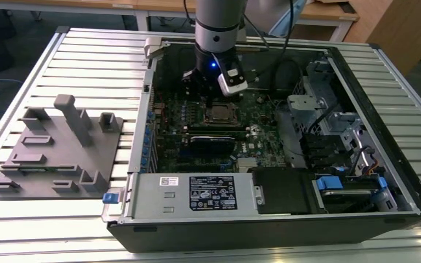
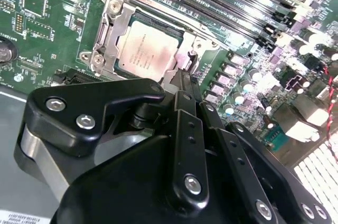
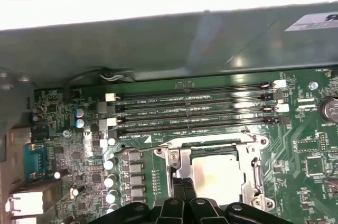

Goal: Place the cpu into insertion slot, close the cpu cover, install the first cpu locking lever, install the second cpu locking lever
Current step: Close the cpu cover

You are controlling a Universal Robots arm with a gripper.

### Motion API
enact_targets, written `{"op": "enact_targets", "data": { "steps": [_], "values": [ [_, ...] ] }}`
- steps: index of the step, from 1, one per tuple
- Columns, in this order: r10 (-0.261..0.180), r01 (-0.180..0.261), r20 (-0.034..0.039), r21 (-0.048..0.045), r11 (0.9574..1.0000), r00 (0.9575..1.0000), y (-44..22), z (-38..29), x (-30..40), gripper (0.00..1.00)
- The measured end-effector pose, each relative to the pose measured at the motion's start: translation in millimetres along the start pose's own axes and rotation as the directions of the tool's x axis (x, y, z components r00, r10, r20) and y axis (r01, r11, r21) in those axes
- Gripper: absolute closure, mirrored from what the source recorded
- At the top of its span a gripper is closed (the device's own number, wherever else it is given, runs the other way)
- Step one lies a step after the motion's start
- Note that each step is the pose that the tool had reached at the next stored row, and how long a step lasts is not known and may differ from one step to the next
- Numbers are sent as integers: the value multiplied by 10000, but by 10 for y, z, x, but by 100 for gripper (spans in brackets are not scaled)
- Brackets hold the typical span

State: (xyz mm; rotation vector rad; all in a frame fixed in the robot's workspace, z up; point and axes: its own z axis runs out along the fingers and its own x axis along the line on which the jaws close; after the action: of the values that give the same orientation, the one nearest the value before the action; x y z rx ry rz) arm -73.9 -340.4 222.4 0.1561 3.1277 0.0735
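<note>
Arm [image 1: 218,27] vertical over the motherboard [image 1: 172,116], hand [image 2: 182,79] tip-down at the edge of the cpu cover [image 2: 111,39], fingers [image 2: 187,129] together, empty.

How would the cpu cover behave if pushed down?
The cpu cover looks like thin sheet metal, so probably light and springy. It lies flat around the cpu, so a push likely meets firm resistance. Shiny, so perhaps slippery.
</note>
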Motion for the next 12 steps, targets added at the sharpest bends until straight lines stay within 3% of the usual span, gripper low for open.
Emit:
{"op": "enact_targets", "data": {
  "steps": [8, 12],
  "values": [
    [-2, 2, 0, -1, 10000, 10000, 1, -17, -3, 90],
    [0, 0, 1, -2, 10000, 10000, 7, -16, -57, 90]
  ]
}}
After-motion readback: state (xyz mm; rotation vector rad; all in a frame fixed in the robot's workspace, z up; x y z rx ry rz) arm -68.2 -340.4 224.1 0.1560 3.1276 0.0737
